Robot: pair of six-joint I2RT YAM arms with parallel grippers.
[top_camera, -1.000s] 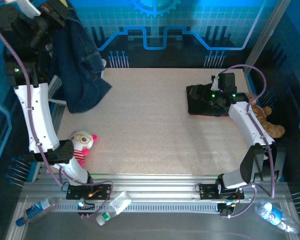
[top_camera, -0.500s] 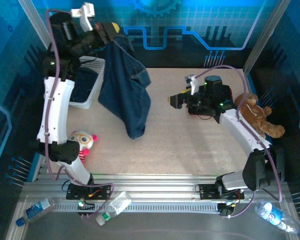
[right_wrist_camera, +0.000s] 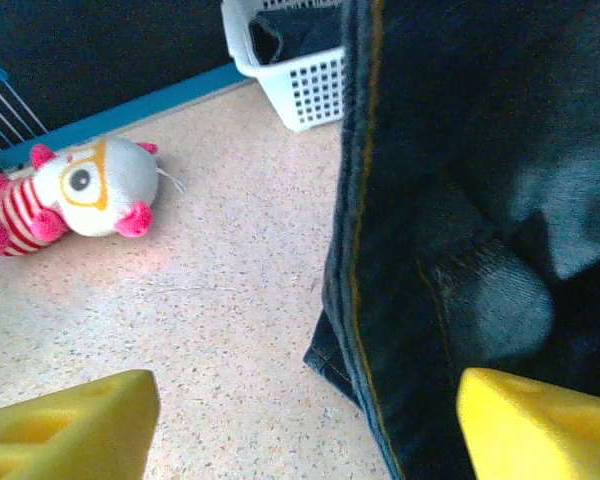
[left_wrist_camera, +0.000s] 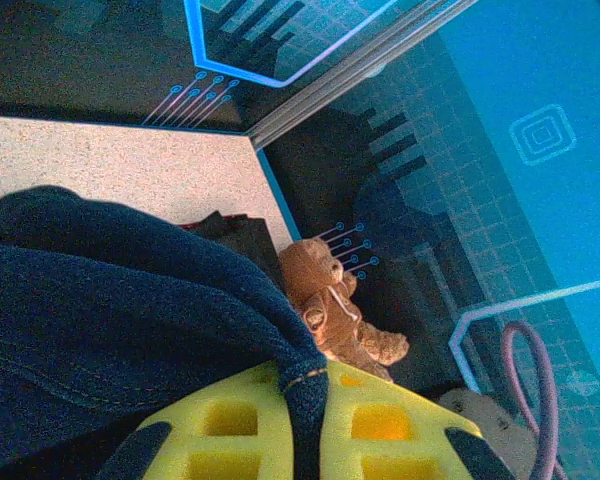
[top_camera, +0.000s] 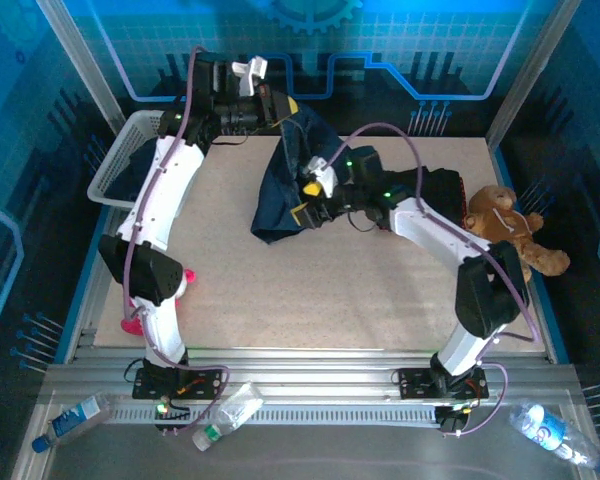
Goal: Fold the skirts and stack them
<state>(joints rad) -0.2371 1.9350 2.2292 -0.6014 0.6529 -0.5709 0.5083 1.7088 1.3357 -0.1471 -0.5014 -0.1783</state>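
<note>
A dark blue denim skirt hangs at the back middle of the table, its lower end loose. My left gripper holds it from above. In the left wrist view the yellow fingers are shut on the skirt's stitched hem. My right gripper is well above the table beside the hanging skirt and open. Its fingertips are wide apart, with the skirt's edge between them, untouched. A folded black skirt lies at the right, with a sliver of red under it.
A white basket with dark cloth inside stands at the back left. A brown teddy bear lies at the right edge. The pink-and-white plush toy lies near the left arm. Bottles lie on the front rail.
My left arm has swung the denim skirt from over the basket to the back middle of the table. My right gripper has left the black skirt and moved left to the denim's lower edge.
</note>
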